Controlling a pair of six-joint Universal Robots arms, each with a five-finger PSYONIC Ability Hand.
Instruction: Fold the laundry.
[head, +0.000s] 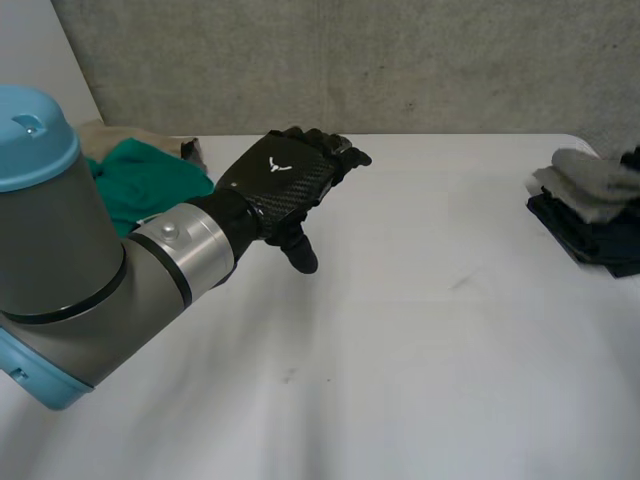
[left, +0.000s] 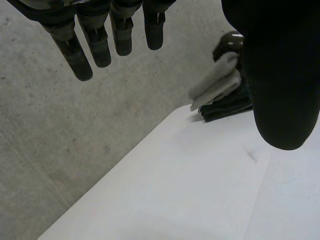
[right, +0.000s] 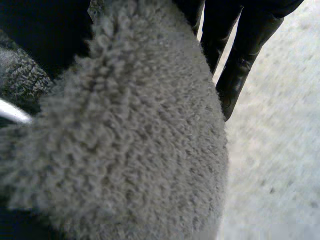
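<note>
At my twelve o'clock a rough grey concrete wall rises behind the white counter.

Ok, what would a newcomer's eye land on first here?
The grey left arm and its black left hand, fingers straight and holding nothing, hang over the middle of the white table. Then the fluffy grey fleece cloth close under the right hand, a stack of folded grey and dark cloths at the table's right edge, and a crumpled green cloth far left.

white table | green cloth far-left | folded stack right edge, grey on dark
</note>
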